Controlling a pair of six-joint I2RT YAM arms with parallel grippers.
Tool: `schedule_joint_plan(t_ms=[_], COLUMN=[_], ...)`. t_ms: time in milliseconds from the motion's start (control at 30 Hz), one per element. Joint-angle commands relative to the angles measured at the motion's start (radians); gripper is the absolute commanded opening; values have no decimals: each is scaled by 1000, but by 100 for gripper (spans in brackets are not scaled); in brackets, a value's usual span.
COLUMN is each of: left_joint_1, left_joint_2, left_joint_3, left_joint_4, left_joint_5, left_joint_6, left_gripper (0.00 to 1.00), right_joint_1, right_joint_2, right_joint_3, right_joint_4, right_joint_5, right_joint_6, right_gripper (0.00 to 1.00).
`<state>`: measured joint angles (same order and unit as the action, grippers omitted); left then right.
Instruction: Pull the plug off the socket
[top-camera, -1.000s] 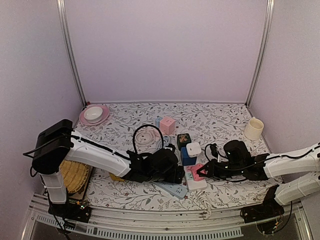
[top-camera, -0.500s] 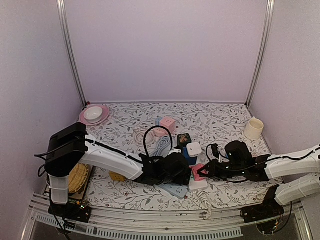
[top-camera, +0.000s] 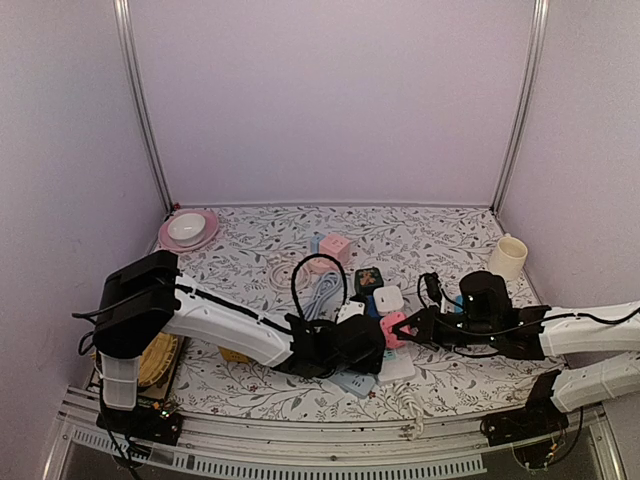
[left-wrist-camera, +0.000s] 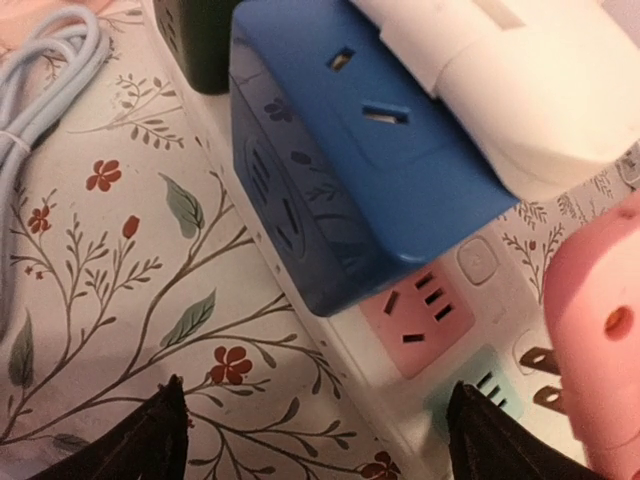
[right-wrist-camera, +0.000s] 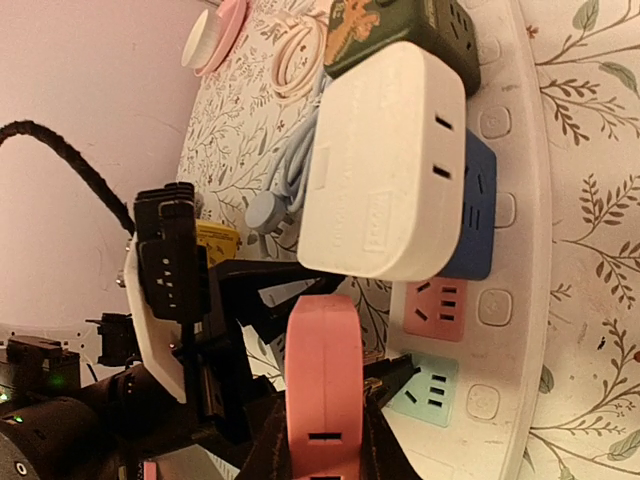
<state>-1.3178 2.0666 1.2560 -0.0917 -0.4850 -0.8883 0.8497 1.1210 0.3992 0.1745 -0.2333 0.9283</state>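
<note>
The white power strip lies at the front middle of the table. A blue cube adapter with a white adapter on top is plugged into it. My right gripper is shut on the pink plug and holds it above the strip. Its prongs are free of the teal socket. The plug also shows in the right wrist view. My left gripper is open. It is low at the strip's left edge, one finger over the cloth and one over the teal socket.
A dark green cube adapter sits at the strip's far end. A pink cube socket, a light blue cable and a pale blue strip lie nearby. A cream cup stands at the right, a pink plate at the back left.
My right gripper has lifted the pink plug up and off the strip. My left arm has slid right until its gripper sits at the strip's left edge.
</note>
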Motion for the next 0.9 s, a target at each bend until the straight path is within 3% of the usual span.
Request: schedule_joint_plan(t_ms=[0, 400, 567, 867], left_joint_1=[-27, -26, -25, -29], left_joint_2=[58, 0, -22, -82], left_joint_3=[-48, -88, -113, -113], left_joint_4=[-164, -181, -188, -189], left_joint_5=[16, -11, -16, -29], left_joint_6=[-32, -28, -37, -17], left_gripper=[91, 91, 91, 91], right_joint_1=[7, -71, -193, -278], right_joint_2=[-45, -205, -206, -71], right_joint_3=[48, 13, -22, -36], right_joint_4=[-6, -293, -297, -220], right_joint_5=[23, 212, 152, 98], right_joint_6=[-6, -102, -156, -224], right_gripper=[4, 5, 8, 12])
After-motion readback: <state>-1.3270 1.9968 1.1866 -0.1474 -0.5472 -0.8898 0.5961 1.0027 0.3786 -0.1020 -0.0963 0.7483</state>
